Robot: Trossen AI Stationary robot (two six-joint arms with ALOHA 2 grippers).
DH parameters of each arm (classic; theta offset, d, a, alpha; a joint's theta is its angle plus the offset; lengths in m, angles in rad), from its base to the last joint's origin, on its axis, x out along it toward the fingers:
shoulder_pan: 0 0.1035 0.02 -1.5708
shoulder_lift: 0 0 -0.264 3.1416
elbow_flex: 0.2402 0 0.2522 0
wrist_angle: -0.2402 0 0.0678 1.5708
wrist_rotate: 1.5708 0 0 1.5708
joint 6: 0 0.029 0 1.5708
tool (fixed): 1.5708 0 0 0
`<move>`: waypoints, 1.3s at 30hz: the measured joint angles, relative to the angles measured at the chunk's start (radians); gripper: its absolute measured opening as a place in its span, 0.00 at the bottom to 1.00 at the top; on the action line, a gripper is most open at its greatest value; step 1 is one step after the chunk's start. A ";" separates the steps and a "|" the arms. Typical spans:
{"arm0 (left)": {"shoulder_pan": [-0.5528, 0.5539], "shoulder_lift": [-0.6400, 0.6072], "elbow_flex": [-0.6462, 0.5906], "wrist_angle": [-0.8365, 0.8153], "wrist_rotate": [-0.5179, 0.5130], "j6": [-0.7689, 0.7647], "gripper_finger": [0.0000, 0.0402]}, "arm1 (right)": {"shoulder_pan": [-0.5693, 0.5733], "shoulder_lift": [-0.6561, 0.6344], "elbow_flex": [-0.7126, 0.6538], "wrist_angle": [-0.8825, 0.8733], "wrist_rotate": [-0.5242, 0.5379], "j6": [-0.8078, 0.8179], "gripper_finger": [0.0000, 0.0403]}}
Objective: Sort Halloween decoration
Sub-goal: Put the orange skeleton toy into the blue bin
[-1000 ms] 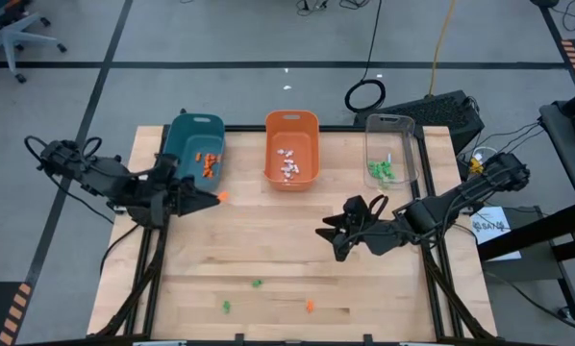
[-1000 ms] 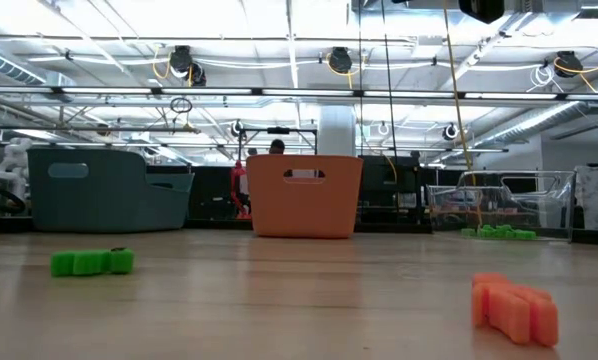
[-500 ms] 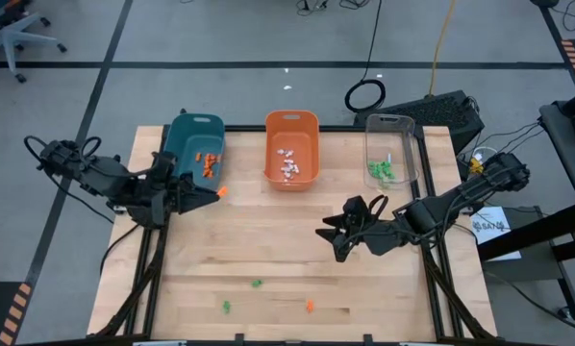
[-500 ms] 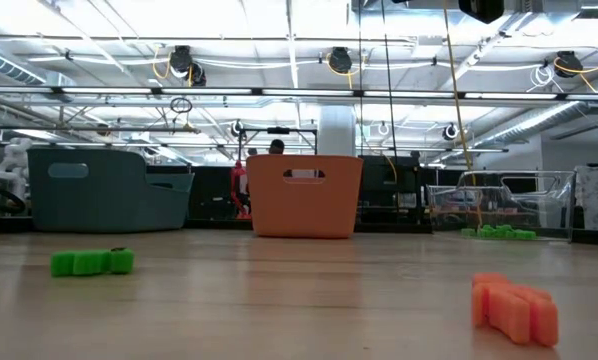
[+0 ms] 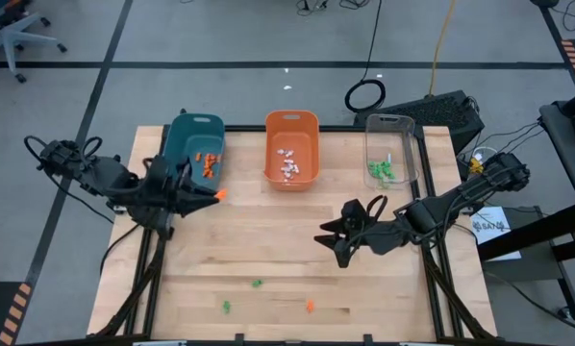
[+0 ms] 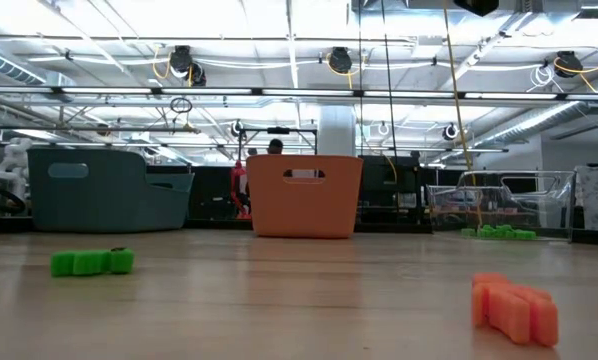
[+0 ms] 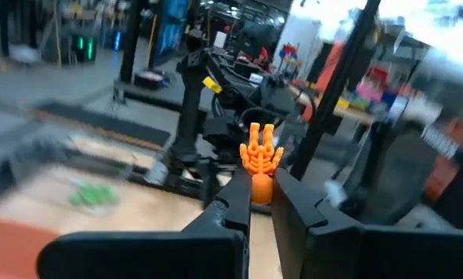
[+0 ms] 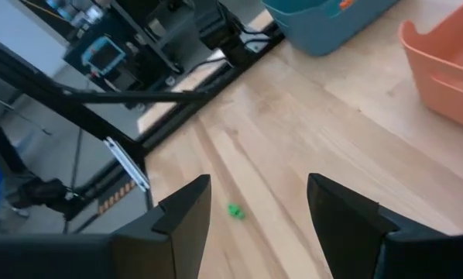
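Observation:
My left gripper [image 5: 213,195] hangs over the table's left part, just near-side of the teal bin [image 5: 196,144], and is shut on a small orange hand-shaped trinket [image 7: 260,157]. My right gripper [image 5: 326,235] stands open above the table's middle right, with nothing between its fingers [image 8: 186,208]. Loose trinkets lie flat on the wood near the front edge: two green ones [image 5: 257,284] [image 5: 226,307] and an orange one [image 5: 310,306]. The teal bin holds orange trinkets, the orange bin [image 5: 291,159] white ones, the clear bin [image 5: 391,154] green ones. My left gripper pinches the stub end [image 7: 260,188] of the orange trinket between its two fingertips. The fingers lie level and point toward the table's right. The trinket's spread fingers stick out past the fingertips, and it is lifted clear of the table.
The three bins stand in a row along the far edge. Bare wood lies between the two grippers and in front of the bins. The low view shows the green trinket [image 6: 92,262] and the orange one [image 6: 516,306] close to the near edge.
My left gripper has rolled about its own long axis while staying in place, and the orange trinket has turned with it, still between the fingertips.

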 joint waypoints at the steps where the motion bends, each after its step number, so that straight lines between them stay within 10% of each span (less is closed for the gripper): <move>1: 0.000 0.000 0.000 0.000 0.005 0.057 0.07 | 0.000 0.000 0.000 0.012 0.000 0.000 0.50; 8: 0.000 0.000 0.000 -0.011 0.008 0.311 0.07 | 0.001 0.000 0.000 0.064 0.000 0.024 0.50; 18: 0.087 -0.004 0.000 -0.210 -0.132 -0.030 0.07 | 0.035 0.000 0.000 0.156 0.000 0.019 0.50; 39: 0.703 0.000 0.000 -0.805 -0.044 -0.266 0.07 | 0.023 0.000 0.000 0.047 0.006 0.029 0.50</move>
